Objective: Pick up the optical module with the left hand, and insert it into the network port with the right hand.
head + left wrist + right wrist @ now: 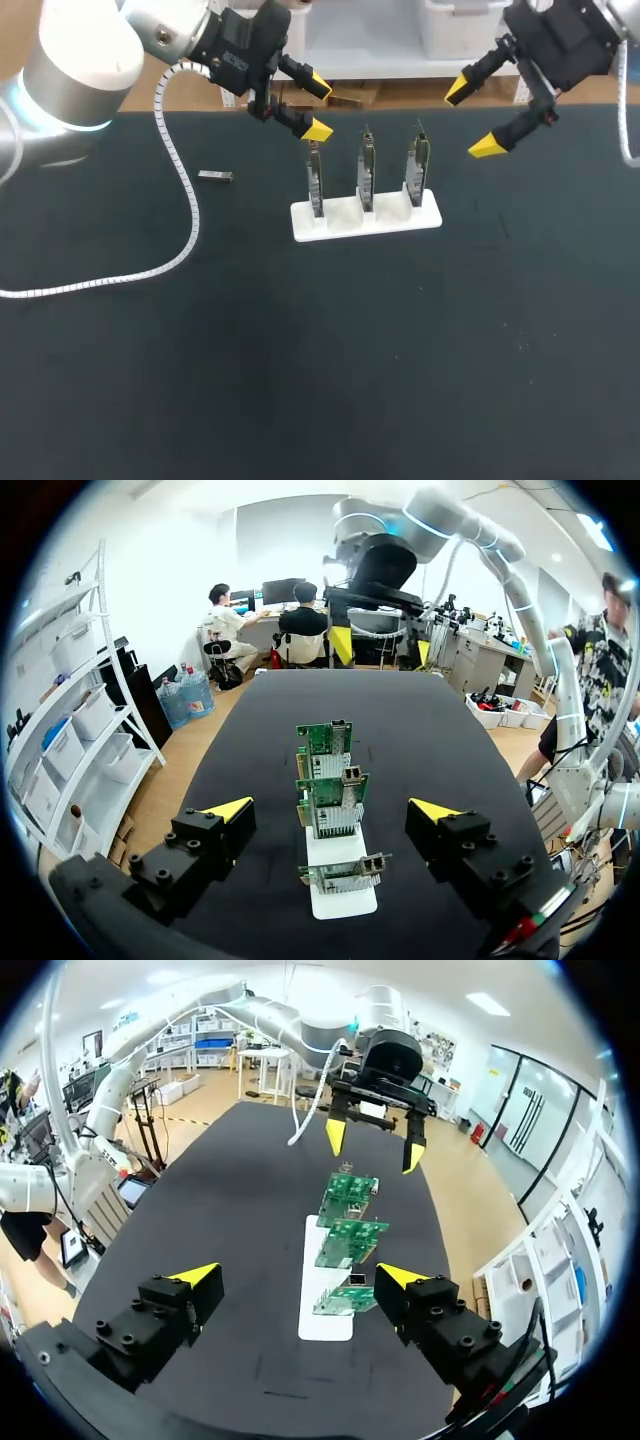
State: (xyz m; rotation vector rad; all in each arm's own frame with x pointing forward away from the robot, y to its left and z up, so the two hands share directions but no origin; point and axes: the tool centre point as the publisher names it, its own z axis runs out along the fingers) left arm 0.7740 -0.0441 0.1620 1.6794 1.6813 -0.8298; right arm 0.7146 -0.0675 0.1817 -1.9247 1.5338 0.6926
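Optical module (pixel 215 177) lies on the dark surface (pixel 300 380), left of our left gripper (pixel 316 106), fingers spread wide. Three network cards (pixel 367 168) stand upright in a white holder (pixel 335 222); right of it hangs our right gripper (pixel 472 118), fingers spread too.

Bright, even light falls from overhead. The black desk (pixel 300 380) soaks it up, matte, with no glare and only faint, soft shadows. The left arm (pixel 80 50) shines nearly white, and its yellow fingers (pixel 318 130) stand out vividly.
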